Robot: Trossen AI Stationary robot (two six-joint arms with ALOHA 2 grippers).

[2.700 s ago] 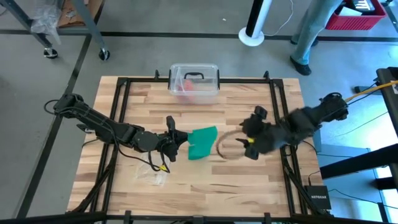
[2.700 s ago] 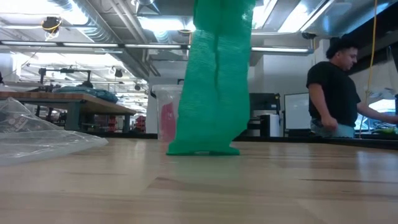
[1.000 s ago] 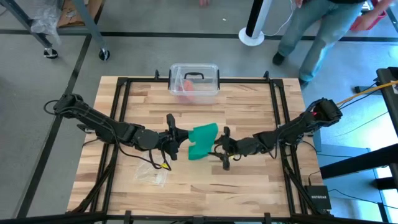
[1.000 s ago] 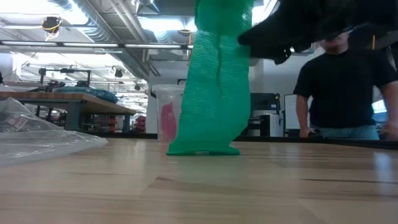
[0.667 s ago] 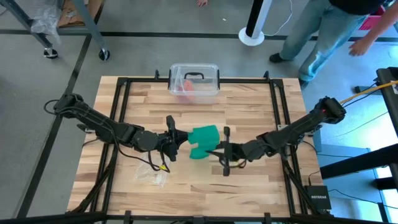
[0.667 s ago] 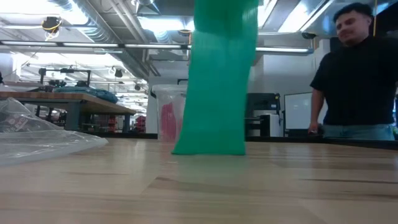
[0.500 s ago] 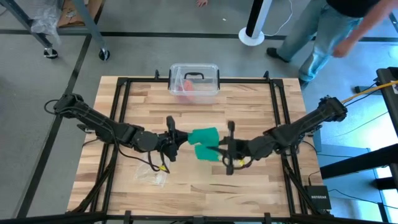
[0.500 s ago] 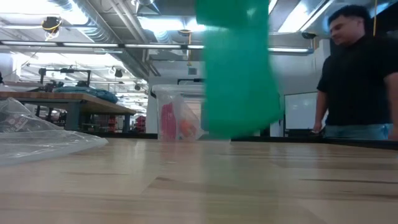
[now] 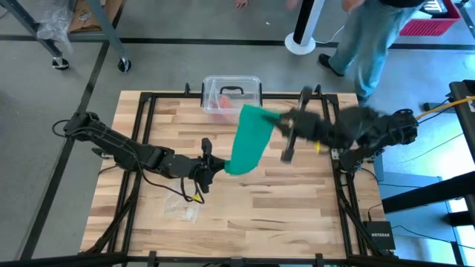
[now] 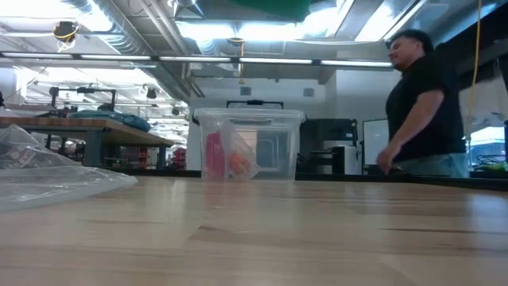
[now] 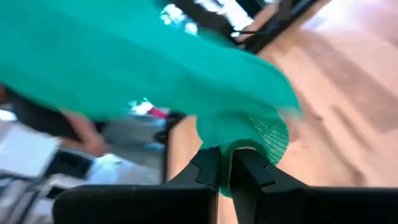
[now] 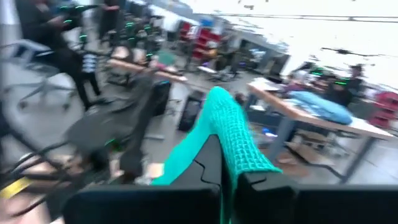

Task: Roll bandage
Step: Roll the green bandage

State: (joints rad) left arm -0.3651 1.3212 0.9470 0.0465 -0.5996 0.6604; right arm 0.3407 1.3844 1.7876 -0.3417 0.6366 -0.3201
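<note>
The left gripper (image 9: 211, 169) is held well above the tabletop (image 9: 297, 208), fingers (image 11: 208, 168) pinching one end of the bandage (image 9: 249, 139). The right gripper (image 9: 286, 122) (raised high) clamps the other end, holding the green strip stretched aloft.

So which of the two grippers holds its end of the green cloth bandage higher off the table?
The right gripper: it holds its end of the green cloth bandage raised near the clear plastic box, while the left gripper pinches the other end lower, well above mid-table.
</note>
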